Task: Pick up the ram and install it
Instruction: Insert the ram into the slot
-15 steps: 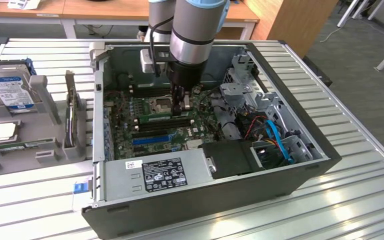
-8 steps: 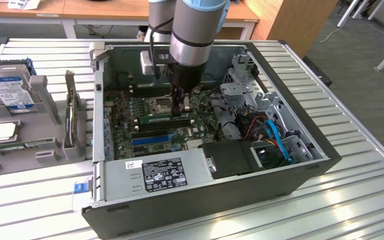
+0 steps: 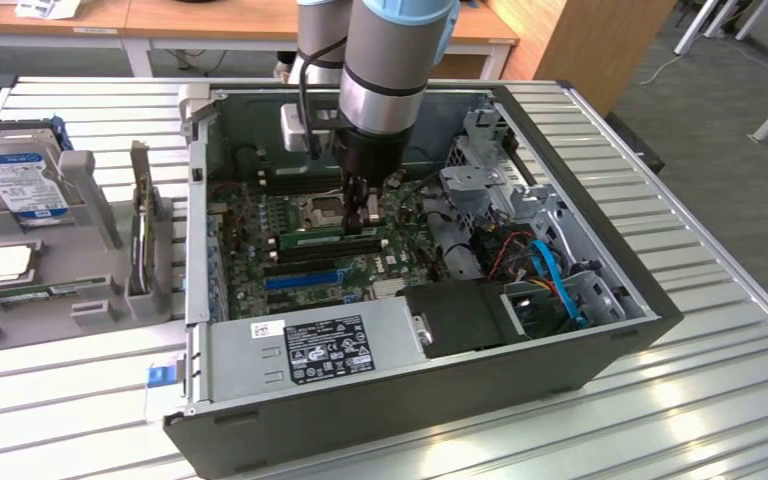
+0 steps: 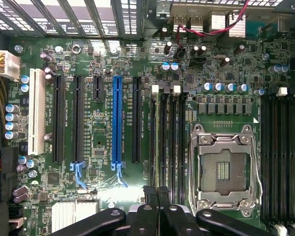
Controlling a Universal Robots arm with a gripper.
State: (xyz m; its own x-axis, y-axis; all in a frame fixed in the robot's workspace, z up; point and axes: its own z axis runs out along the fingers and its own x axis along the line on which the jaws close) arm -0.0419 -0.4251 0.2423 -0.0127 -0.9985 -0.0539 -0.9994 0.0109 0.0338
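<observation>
Standing on edge in a black memory slot, the ram (image 3: 328,239) (image 4: 163,142), a slim green board stick, lay directly beneath the gripper (image 3: 360,222) (image 4: 157,194). The gripper's black fingers (image 4: 149,201) were pressed together over one end; contact could not be judged. Beside the gripper sat the square, silver-framed processor socket (image 4: 225,169). Around both spread the green motherboard (image 4: 103,162), inside the grey metal case (image 3: 598,360).

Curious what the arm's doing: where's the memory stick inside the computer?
In the exterior view, the ram stands in a motherboard slot beside the empty processor socket, under the shut gripper.
</observation>
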